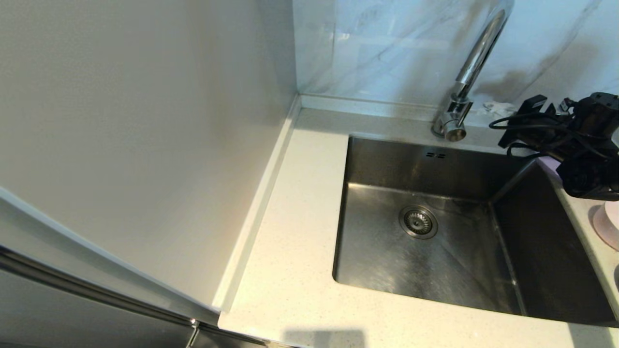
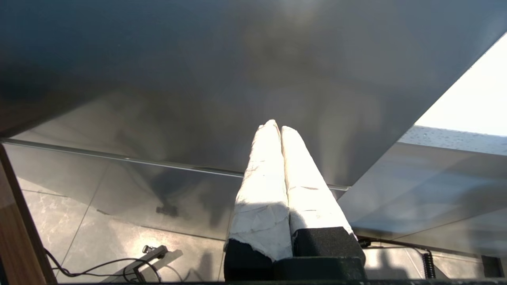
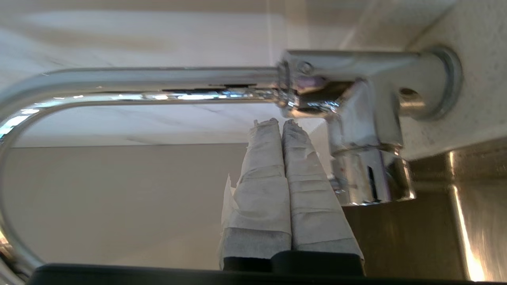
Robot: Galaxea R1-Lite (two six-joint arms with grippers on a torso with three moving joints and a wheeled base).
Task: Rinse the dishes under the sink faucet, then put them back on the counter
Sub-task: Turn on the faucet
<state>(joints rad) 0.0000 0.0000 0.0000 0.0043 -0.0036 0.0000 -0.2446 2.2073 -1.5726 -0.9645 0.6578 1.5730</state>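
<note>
Cream speckled counter (image 1: 300, 203) wraps the steel sink basin (image 1: 387, 251), drain strainer (image 1: 418, 222) in its floor. At the back rim stands the chrome gooseneck faucet (image 1: 471, 63). The right gripper (image 3: 280, 122) is right up beside the faucet's body, tape-wrapped fingers (image 3: 263, 178) clenched together on nothing. At the counter's right edge, just a sliver of a pale pink dish (image 1: 608, 224) peeks out below the arm. The left gripper (image 2: 276, 126) is parked low beside a steel panel, pressed closed, empty.
</note>
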